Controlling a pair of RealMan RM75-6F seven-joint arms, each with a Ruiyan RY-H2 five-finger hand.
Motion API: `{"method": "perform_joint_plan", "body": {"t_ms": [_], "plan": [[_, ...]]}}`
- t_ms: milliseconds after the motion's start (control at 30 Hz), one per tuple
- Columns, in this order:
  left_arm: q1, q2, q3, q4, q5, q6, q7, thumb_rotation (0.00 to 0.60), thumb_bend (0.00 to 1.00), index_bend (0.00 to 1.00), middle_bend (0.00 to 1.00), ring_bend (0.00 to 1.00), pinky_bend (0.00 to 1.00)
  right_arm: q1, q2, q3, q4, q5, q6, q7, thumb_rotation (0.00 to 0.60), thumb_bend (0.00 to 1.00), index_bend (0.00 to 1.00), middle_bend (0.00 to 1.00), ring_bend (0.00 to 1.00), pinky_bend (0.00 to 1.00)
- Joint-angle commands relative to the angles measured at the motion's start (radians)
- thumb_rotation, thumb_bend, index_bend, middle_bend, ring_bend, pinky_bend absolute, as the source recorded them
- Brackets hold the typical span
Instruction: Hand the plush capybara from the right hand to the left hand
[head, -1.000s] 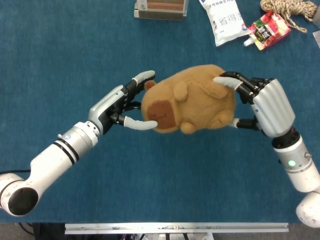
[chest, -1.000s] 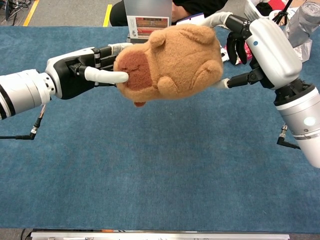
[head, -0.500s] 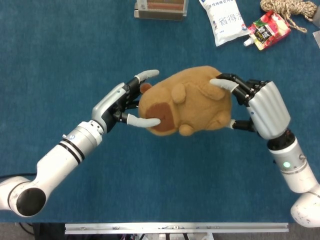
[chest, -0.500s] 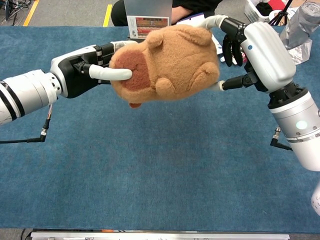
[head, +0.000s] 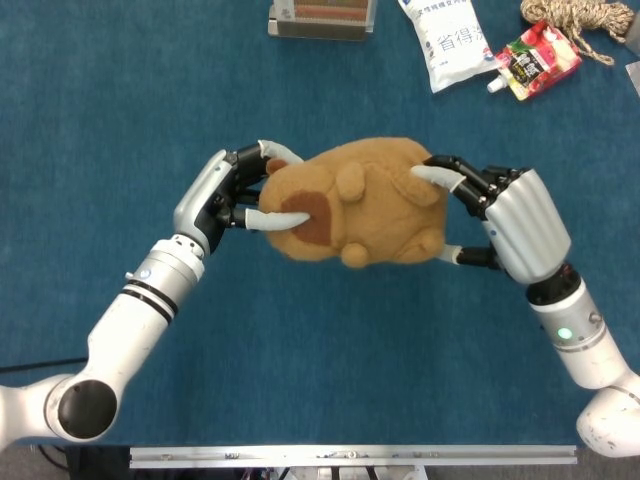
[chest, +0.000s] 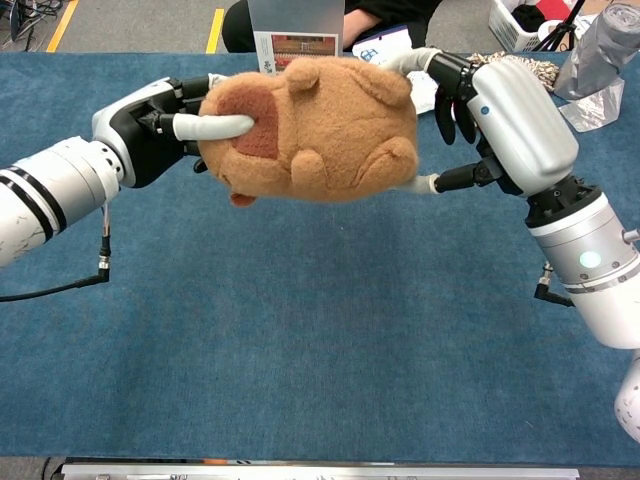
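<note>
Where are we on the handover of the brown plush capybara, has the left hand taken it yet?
Midway. Done: the brown plush capybara is lifted off the blue table and brought to the left hand. In hand: the left hand's fingers wrap its head end, while the right hand grips the rear. Left: the right hand must let go, so the left holds it alone.
</note>
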Motion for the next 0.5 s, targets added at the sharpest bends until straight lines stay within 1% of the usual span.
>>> {"method": "perform_joint_plan", "body": {"t_ms": [33,233,300,333,400,467,500], "plan": [[0.007,-0.01,-0.006,-0.006,-0.012,0.017,0.015,0.6,0.0,0.53,0.49,0.55,0.87,0.0,0.001,-0.001,0.0,0.001,-0.001,-0.002,0.6,0.04,0.7,0.68,0.73,0.79],[0.023,-0.028,-0.018,-0.009,-0.02,0.045,0.031,0.6,0.0,0.55,0.51,0.57,0.9,-0.001,0.006,-0.008,-0.002,0.003,-0.006,0.0,0.6,0.01,0.7,0.62,0.68,0.79],[0.028,-0.031,-0.024,-0.01,-0.023,0.046,0.028,0.6,0.0,0.55,0.51,0.57,0.9,-0.001,0.009,-0.013,-0.002,0.005,-0.014,0.001,0.6,0.0,0.65,0.58,0.63,0.79],[0.03,-0.032,-0.027,-0.011,-0.025,0.043,0.026,0.6,0.0,0.55,0.51,0.57,0.9,-0.001,0.013,-0.016,-0.006,0.01,-0.023,-0.001,0.6,0.0,0.59,0.54,0.59,0.79],[0.034,-0.034,-0.031,-0.01,-0.023,0.043,0.026,0.6,0.0,0.55,0.51,0.57,0.9,-0.001,0.022,-0.022,-0.014,0.019,-0.043,-0.011,0.6,0.0,0.44,0.44,0.49,0.78],[0.039,-0.037,-0.034,-0.011,-0.021,0.045,0.026,0.6,0.0,0.55,0.51,0.57,0.9,0.0,0.041,-0.031,-0.038,0.036,-0.08,-0.028,0.6,0.0,0.2,0.27,0.34,0.7],[0.042,-0.039,-0.036,-0.01,-0.021,0.046,0.026,0.6,0.0,0.55,0.51,0.57,0.9,0.002,0.053,-0.035,-0.053,0.043,-0.098,-0.033,0.6,0.0,0.11,0.19,0.29,0.66]]}}
